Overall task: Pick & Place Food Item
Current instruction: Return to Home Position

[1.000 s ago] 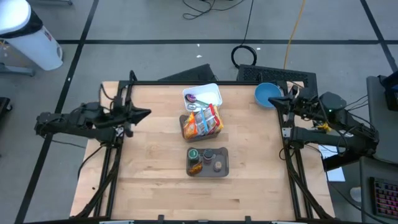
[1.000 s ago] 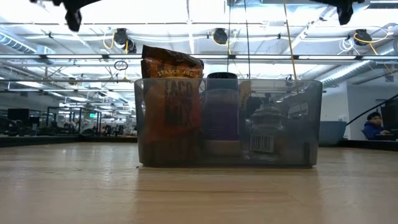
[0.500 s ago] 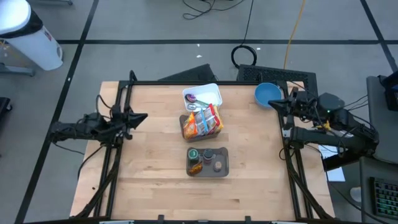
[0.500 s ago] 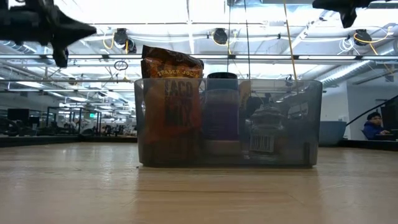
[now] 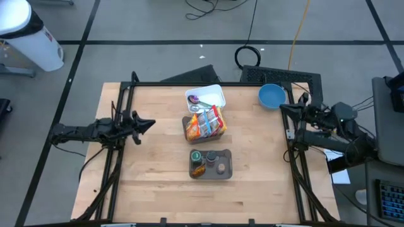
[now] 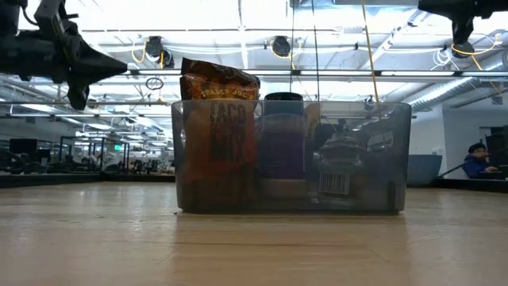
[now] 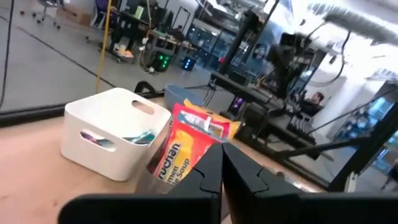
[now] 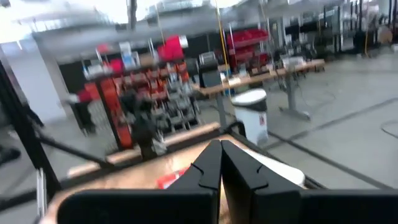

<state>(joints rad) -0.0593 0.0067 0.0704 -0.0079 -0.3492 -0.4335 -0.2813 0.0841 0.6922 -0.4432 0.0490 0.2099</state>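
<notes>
Left gripper (image 5: 146,122) and right gripper (image 5: 284,108) both clenched, empty — right sits near the bowl (image 5: 271,96); a loose swing could clip it.

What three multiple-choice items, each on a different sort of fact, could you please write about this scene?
1. Where do the orange noodle packs lie?
A. on the floor
B. in the black bin next to the white bin
C. loose on the tabletop

2. What colour is the bowl?
A. red
B. blue
C. green

3. How do the left gripper and right gripper stand?
A. both shut and empty
B. both wide open
C. each shut on a bottle

Answers:
1 B, the high view shows the packs inside the dark bin that adjoins the white one.
2 B, the high view shows it plainly blue.
3 A, each wrist view shows its gripper closed with nothing held.
</notes>
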